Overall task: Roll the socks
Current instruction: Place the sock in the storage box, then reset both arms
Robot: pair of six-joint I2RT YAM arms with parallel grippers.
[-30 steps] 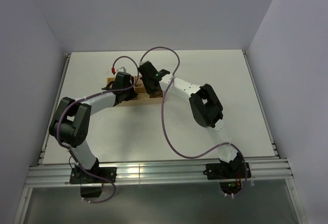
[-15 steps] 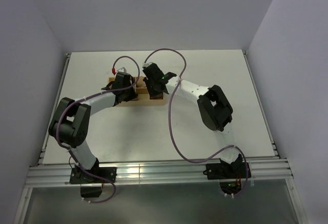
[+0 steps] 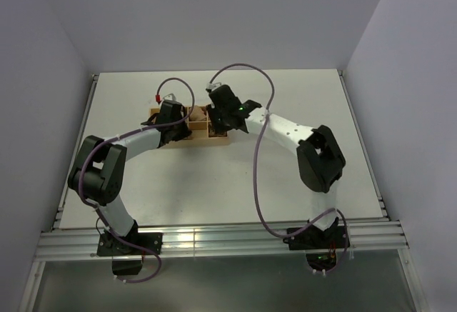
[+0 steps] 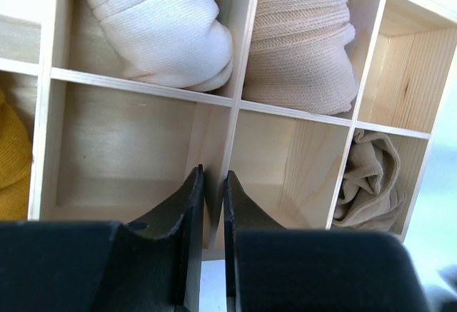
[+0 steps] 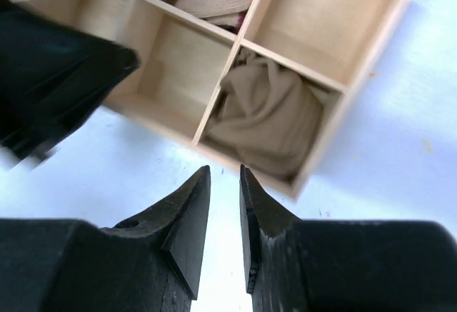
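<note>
While both arms work at the far left of the table [image 3: 300,98], I read the scene mainly from the wrist cameras. The wooden organizer box [image 3: 214,136] sits under both grippers and is split into square compartments.

Left gripper [image 4: 213,175]: its fingers are drawn in on either side of a partition [image 4: 223,148] at the box's near wall, and the wood fills the slit between them.

Right gripper [image 5: 223,173]: its fingers are part open with a clear gap between them and nothing in it. They hang over bare table just outside the box's near wall.

Olive-brown sock [image 5: 268,116]: it lies bunched in a corner compartment of the near row, directly beyond the right gripper's tips. I cannot pick out toe or cuff, so I cannot tell which way it points. The heap is longest from the cross divider toward the near wall.

Mustard sock [image 4: 11,165]: only a sliver shows at the left edge of the left wrist view, in an outer compartment. I cannot tell its axis.

The far row holds a white rolled bundle [image 4: 161,26] and, beside it, a beige rolled bundle [image 4: 303,41].
</note>
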